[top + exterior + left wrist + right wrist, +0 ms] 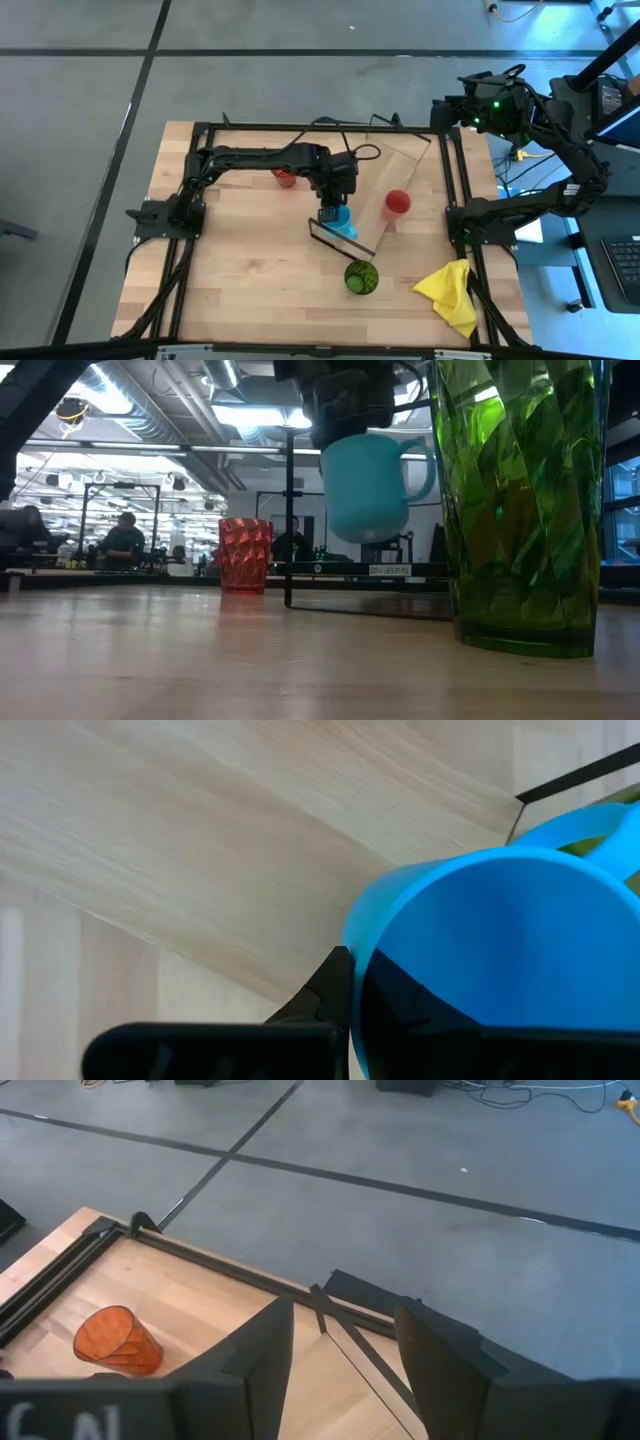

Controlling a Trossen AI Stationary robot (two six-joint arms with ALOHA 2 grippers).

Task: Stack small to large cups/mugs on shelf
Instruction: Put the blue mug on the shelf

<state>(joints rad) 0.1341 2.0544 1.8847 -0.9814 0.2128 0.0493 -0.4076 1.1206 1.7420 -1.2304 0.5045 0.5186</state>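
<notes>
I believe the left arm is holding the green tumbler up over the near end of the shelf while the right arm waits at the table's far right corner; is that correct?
Not quite: the left gripper holds the light-blue mug, as the low view shows. The green tumbler stands on the table. The rest holds: it is over the shelf, and the right gripper waits.

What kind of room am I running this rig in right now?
Probably a robotics lab or open workshop. The low view shows people seated at benches under exposed ceiling ducts, and the high view shows a concrete floor around the table. The left gripper holds the mug.
</notes>
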